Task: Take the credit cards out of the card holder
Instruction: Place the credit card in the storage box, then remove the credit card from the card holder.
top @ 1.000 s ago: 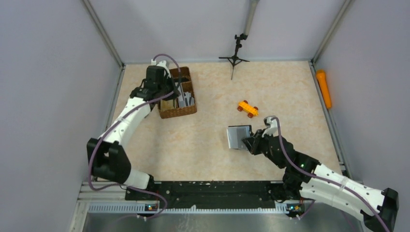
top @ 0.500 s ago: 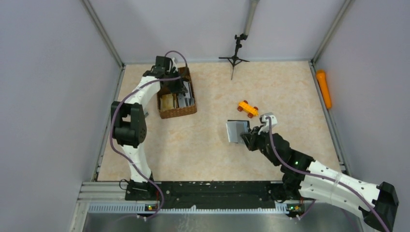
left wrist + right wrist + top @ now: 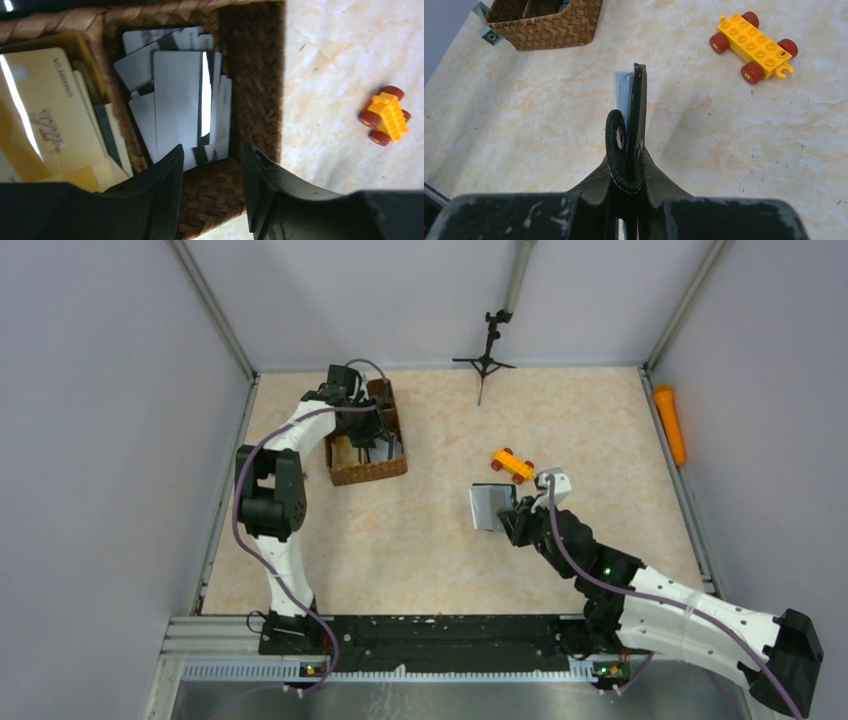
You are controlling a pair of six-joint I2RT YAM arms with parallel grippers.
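While its two black fingers [image 3: 165, 185] stand spread with nothing between them, the left claw [image 3: 212, 150] hangs over the brown wicker basket [image 3: 250, 90], above the right-hand compartment as its wrist camera sees it. A loose, overlapping pile of grey cards [image 3: 177, 100] with dark stripes lies in that compartment, directly beyond the fingertips. Across the basket's woven divider, the neighbouring compartment holds several gold cards [image 3: 45, 110], the top one shiny and printed with letters, a small line of text among them, that cannot be read with certainty. From above, the left arm bends back over the basket's far half.

Well to the right of the basket and nearer the arm bases, the right claw [image 3: 629, 160] is pressed together on the card holder [image 3: 640, 110], pinching it by the edge that carries the small round snap [image 3: 620, 136]. The black holder is held with its broad face turned up, so that its clear grey sleeves show. Whether its lower edge touches the pale marbled counter [image 3: 524, 125] cannot be told.

A yellow toy car [image 3: 754, 45] with red wheels sits on the counter, also well to the right of the basket, apart from the holder. A small black tripod [image 3: 485, 350] stands farther back than the basket, off to its right
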